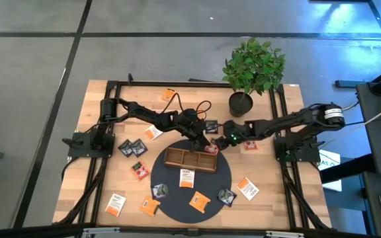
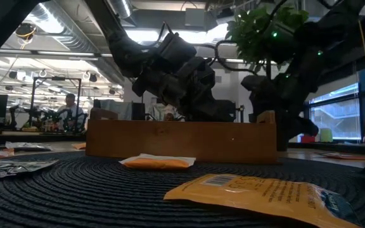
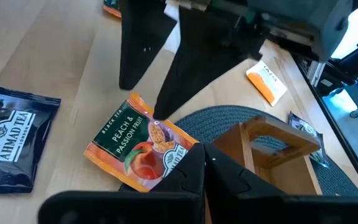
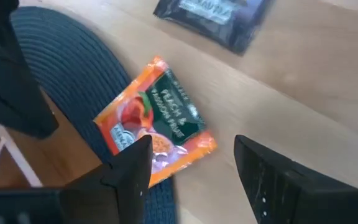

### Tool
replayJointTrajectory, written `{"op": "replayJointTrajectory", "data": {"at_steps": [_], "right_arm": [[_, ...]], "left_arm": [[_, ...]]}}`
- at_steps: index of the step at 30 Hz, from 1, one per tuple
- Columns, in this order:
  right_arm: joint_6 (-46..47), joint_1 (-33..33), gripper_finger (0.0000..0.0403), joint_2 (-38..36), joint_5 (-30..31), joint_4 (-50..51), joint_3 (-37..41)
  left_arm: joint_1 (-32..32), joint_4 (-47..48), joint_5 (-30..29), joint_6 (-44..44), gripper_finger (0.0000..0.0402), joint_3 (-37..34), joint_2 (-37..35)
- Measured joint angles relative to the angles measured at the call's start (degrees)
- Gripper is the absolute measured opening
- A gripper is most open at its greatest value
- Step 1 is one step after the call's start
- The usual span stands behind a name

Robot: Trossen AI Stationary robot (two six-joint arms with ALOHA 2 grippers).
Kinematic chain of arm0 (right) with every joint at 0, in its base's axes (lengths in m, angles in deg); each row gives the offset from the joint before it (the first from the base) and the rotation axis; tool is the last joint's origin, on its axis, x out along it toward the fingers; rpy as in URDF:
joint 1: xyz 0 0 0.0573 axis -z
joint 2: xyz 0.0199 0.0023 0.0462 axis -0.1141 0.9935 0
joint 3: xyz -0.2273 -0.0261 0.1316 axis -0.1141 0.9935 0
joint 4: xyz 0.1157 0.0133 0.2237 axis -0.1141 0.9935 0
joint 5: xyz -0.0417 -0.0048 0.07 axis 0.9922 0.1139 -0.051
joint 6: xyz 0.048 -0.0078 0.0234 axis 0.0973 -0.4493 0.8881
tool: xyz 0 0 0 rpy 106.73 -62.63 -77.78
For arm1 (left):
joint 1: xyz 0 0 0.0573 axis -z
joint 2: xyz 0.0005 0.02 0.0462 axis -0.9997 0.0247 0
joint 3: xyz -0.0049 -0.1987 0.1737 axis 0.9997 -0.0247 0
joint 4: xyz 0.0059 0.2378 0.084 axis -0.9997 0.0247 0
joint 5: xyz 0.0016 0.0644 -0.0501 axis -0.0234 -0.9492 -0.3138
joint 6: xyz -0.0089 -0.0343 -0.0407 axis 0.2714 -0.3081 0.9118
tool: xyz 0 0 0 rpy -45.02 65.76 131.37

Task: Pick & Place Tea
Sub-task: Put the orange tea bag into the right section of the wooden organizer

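Right gripper [image 4: 191, 171] spread wide over the peach tea sachet [image 4: 157, 121]; left gripper [image 3: 204, 163] pressed together beside it.

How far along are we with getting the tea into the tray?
Early. The wooden tray looks empty, with one reddish sachet just outside its right end. Both the left gripper and the open right gripper hover at the peach sachet beside the mat, neither holding it. Sachets are still scattered, e.g. and.
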State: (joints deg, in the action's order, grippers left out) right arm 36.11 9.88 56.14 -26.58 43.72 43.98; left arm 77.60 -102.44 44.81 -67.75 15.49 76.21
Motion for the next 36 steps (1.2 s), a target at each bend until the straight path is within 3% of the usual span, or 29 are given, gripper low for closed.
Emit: {"op": "replayJointTrajectory", "data": {"at_steps": [9, 16, 23, 28, 36], "right_arm": [[-2.2, 3.4, 0.0228, 3.0, -8.0, -5.9, 2.0], [2.2, 5.2, 0.0228, 2.9, -11.5, -26.8, 12.0], [0.4, 5.3, 0.0222, 2.9, -12.0, -28.1, 13.6], [0.8, 5.3, 0.0173, 3.0, -11.8, -27.4, 13.7], [-1.4, 5.1, 0.0040, 3.1, -12.6, -26.9, 13.7]], "left_arm": [[0.0, 0.0, 0.7, 0.0, 0.0002, 0.0, 0.0], [0.0, 0.0, 1.0, 0.0, 0.0003, 0.0, 0.0], [0.0, 0.0, 0.9, 0.0, 0.0006, 0.0, 0.0], [0.0, 0.0, 0.9, 0.0, 0.0005, 0.0, 0.0], [0.0, 0.0, 0.9, 0.0, 0.0006, 0.0, 0.0]]}}
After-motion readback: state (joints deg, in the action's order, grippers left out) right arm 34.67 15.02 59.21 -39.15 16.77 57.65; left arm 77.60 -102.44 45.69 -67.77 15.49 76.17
